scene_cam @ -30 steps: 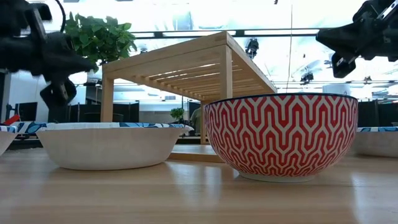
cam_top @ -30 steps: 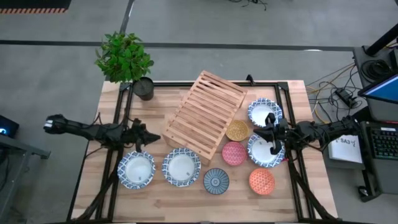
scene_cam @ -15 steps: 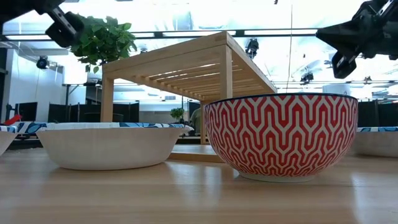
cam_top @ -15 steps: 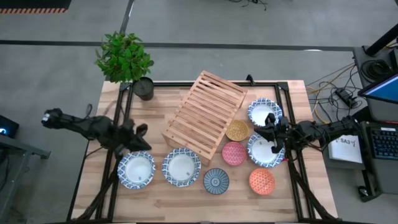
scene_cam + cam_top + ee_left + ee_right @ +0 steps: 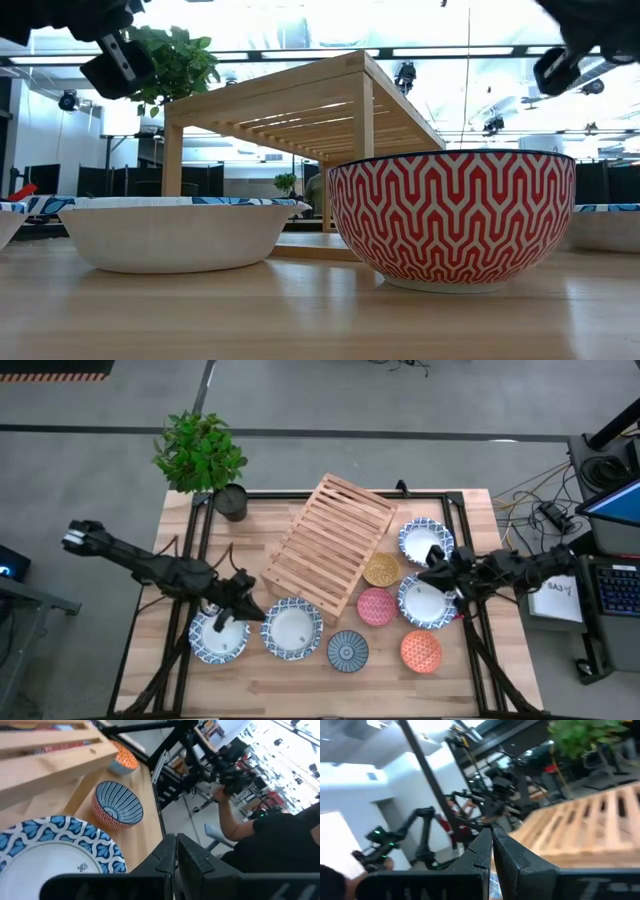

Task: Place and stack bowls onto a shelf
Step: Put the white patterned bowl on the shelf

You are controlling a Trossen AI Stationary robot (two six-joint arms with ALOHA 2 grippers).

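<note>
Overhead view straight down, low view level at table height, both sharing the shelf (image 5: 329, 543).

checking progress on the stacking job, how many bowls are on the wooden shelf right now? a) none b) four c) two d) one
a, the high view shows the shelf with bare slats, and all the bowls sitting on the table around it.

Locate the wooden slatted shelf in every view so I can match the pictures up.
High view: the shelf lies at the table's middle, set at a slant.
Low view: it stands behind the red zigzag bowl, seen from the side, left of centre.
Left wrist view: its edge crosses the upper left corner.
Right wrist view: its slats fill the right side.
Shared landmark: the potted plant, also in the low and right wrist views.
</note>
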